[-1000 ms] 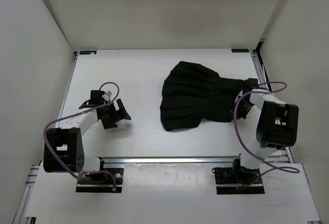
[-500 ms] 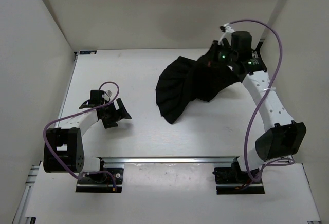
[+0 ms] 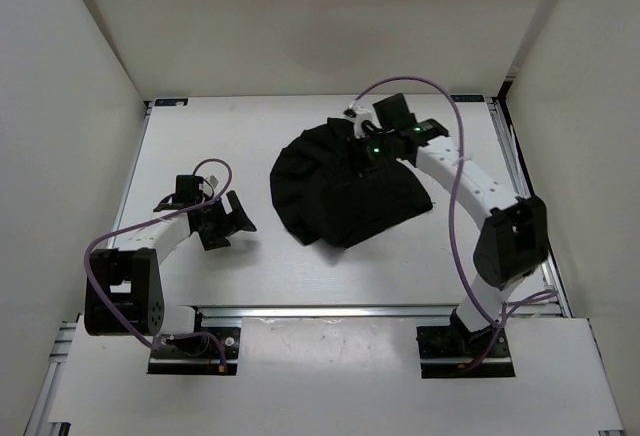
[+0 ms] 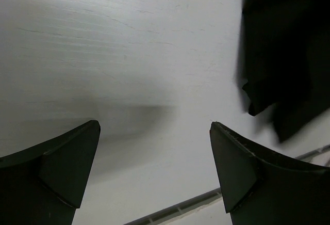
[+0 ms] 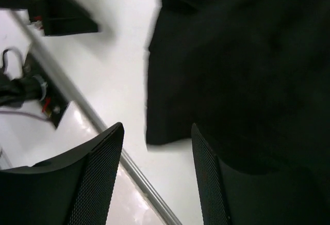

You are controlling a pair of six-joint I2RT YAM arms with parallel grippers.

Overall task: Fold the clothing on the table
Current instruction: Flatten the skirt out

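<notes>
We are holding our right hand (image 5: pixel 157 128), fingers parted and empty, over the skirt (image 3: pixel 345 191) bunched on the counter (image 3: pixel 230 131), right of middle. Our left hand (image 4: pixel 154 126) is sitting spread and empty. The loose pleats are probably risking a crooked fold.

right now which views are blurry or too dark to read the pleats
Top external: sharp, but the clothing is a near-featureless black; left wrist: its edge is blurred, with a grey shadow on the table; right wrist: fabric smeared, no pleats visible.
</notes>
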